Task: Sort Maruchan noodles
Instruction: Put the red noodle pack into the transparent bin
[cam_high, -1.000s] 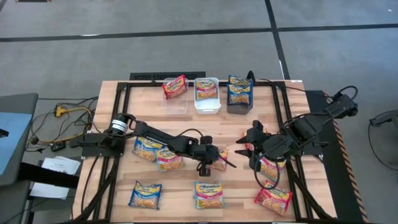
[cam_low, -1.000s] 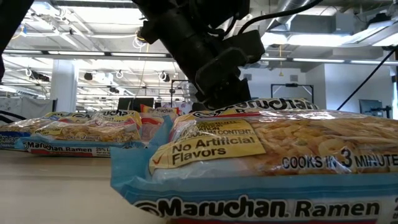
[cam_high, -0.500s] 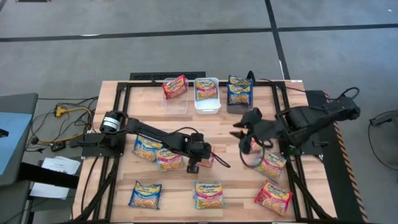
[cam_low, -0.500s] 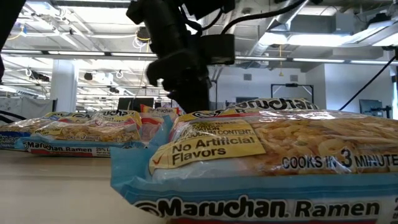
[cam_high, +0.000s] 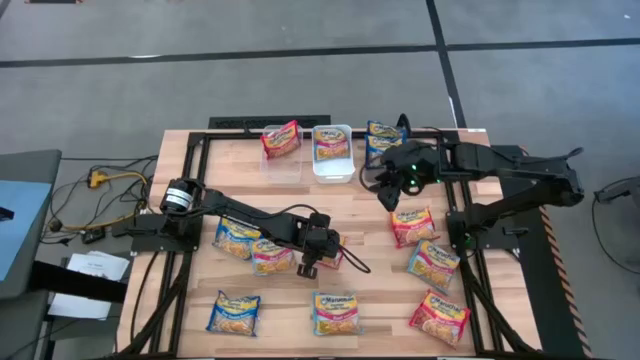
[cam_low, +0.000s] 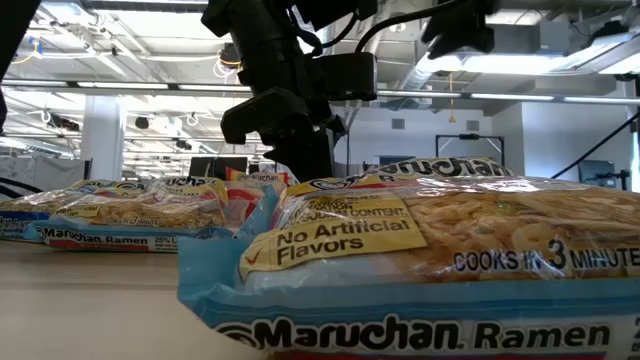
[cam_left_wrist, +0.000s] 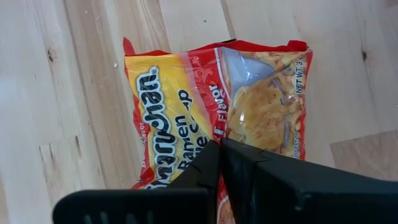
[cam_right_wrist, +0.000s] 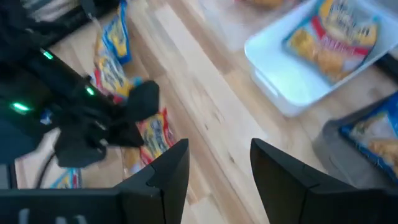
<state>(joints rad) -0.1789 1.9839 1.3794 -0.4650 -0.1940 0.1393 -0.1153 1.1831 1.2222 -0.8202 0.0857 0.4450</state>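
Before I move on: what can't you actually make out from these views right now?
- Left gripper: fingers shut over the red packet; left wrist view can't show whether they pinch it.
- Dark bin: right gripper covers part, high view.
- Low view: near blue packet blocks the table behind.

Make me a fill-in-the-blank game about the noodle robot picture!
1. The left gripper is shut on a packet whose wrapper is mostly ____.
2. The white bin has ____ packet inside.
3. The right gripper hovers with its fingers ____.
4. The table top is made of ____.

Missing words: red; one; open; wood
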